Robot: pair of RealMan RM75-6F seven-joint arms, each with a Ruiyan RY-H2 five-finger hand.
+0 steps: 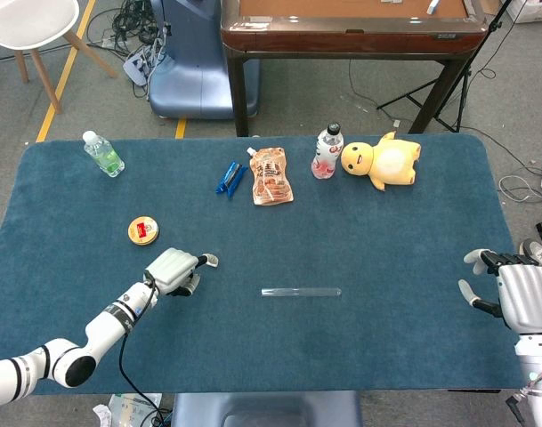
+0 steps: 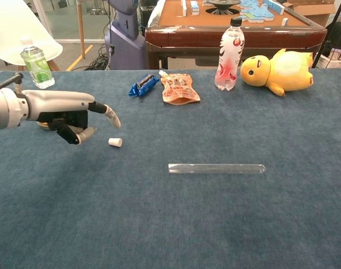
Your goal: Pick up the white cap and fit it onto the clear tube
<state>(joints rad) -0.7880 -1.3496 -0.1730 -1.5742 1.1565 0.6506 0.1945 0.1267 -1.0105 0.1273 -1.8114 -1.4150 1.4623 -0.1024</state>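
The small white cap (image 2: 115, 142) lies on the blue table cloth (image 2: 170, 224), left of centre. My left hand (image 2: 75, 119) hovers just to its left, holding nothing, with one finger (image 2: 112, 116) stretched out above the cap and apart from it. In the head view the left hand (image 1: 174, 269) reaches in from the lower left, and its fingertip sits where the cap lies. The clear tube (image 2: 216, 168) lies flat near the middle of the cloth, also visible in the head view (image 1: 301, 292). My right hand (image 1: 518, 295) stays at the right table edge, fingers apart and empty.
Along the far side stand a green bottle (image 1: 102, 153), a blue packet (image 1: 229, 178), an orange pouch (image 1: 271, 176), a drink bottle (image 1: 327, 151) and a yellow plush toy (image 1: 384, 160). A round tin (image 1: 142, 231) lies just behind my left hand.
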